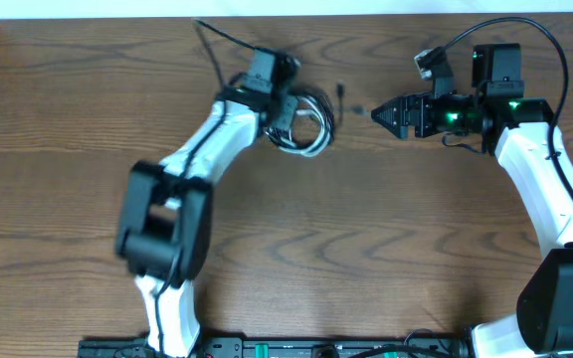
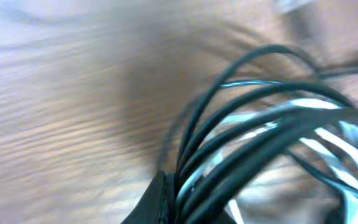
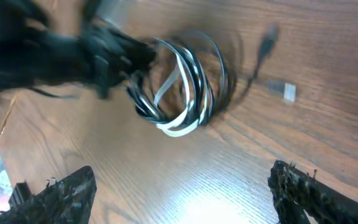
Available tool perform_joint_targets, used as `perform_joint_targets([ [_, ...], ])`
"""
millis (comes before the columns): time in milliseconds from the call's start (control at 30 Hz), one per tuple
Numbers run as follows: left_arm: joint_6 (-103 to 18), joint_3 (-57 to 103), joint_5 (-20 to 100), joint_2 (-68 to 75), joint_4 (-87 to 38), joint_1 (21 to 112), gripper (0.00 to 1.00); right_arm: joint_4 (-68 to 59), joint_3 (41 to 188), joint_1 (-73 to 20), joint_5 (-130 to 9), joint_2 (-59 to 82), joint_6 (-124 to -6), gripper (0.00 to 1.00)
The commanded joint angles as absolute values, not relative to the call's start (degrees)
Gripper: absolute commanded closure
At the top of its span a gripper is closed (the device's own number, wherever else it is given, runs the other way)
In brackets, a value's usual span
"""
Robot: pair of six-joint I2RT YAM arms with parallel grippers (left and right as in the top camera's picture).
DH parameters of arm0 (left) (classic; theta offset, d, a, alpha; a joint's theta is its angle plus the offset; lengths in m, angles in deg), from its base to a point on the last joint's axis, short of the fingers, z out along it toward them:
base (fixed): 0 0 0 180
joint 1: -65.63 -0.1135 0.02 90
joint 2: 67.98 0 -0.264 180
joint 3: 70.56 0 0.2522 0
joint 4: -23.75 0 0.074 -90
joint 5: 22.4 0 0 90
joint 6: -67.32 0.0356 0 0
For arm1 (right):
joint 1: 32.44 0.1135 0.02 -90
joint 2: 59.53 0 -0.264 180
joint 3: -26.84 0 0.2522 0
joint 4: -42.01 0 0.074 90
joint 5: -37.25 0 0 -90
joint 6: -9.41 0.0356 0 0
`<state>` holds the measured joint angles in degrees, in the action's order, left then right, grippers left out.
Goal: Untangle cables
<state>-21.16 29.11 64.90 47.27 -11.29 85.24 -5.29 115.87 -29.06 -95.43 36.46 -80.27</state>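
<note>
Pinching the cables (image 1: 314, 127), the left hand (image 1: 285, 115) is shut tight on the coiled bunch of black and white cords at the far side of the counter (image 1: 366, 249). The right hand (image 1: 386, 114) hangs near them, fingers wide apart, holding nothing. Two small plugs (image 3: 289, 91) stick out beside the coil.
</note>
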Motion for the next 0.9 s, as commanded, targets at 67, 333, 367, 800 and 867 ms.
perform_joint_targets([
  [67, -45.9, 30.7, 66.4, 35.5, -18.0, 85.2, 0.93, -3.7, 116.9, -26.7, -96.6, 36.7, -75.4, 0.14],
  [333, -70.0, 30.7, 64.5, 29.9, -25.8, 85.2, 0.92, 0.9, 116.9, -22.3, -95.1, 36.7, -66.9, 0.20],
  [367, -70.9, 30.7, 62.5, 29.6, -26.0, 85.2, 0.93, 1.2, 116.9, -21.8, -93.1, 36.7, -64.5, 0.20],
  [800, -55.0, 30.7, 44.1, 29.1, -26.3, 85.2, 0.92, 2.1, 116.9, -14.0, -74.4, 37.4, -68.9, 0.23],
  [867, -52.9, 30.7, 43.0, 29.1, -26.9, 85.2, 0.92, 2.1, 116.9, -13.6, -74.1, 37.6, -71.5, 0.25],
])
